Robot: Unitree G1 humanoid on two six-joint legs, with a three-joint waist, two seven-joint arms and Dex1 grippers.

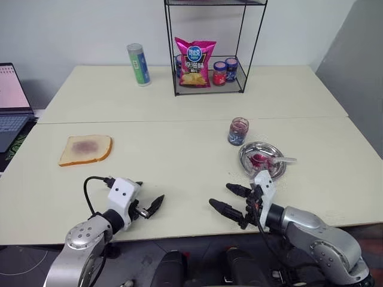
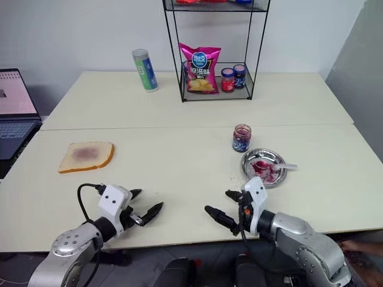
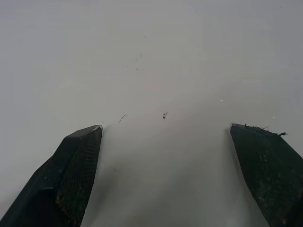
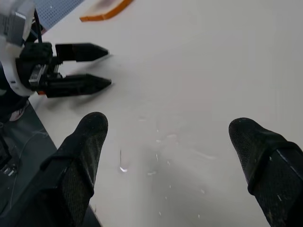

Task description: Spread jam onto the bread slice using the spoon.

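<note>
The bread slice (image 1: 85,149) lies flat at the left of the near table, with a purplish smear at its centre. To the right, a round metal plate (image 1: 248,150) holds jam (image 1: 258,159) and the spoon (image 1: 286,160), whose handle sticks out over the rim. My left gripper (image 1: 149,192) hovers open over bare tabletop near the front edge, well in front of the bread. My right gripper (image 1: 219,195) is also open and empty, in front of the plate and pointing left towards the other gripper. In the right wrist view the left gripper (image 4: 108,66) and the bread's crust (image 4: 106,10) show beyond my fingers.
An open glass jar (image 1: 238,131) with dark jam stands just behind the plate. On the far table a black wire shelf (image 1: 208,89) holds a pink chip bag (image 1: 195,63) and two small jars (image 1: 225,70). A tall can (image 1: 138,64) stands to its left, and a laptop (image 1: 12,104) sits at the far left.
</note>
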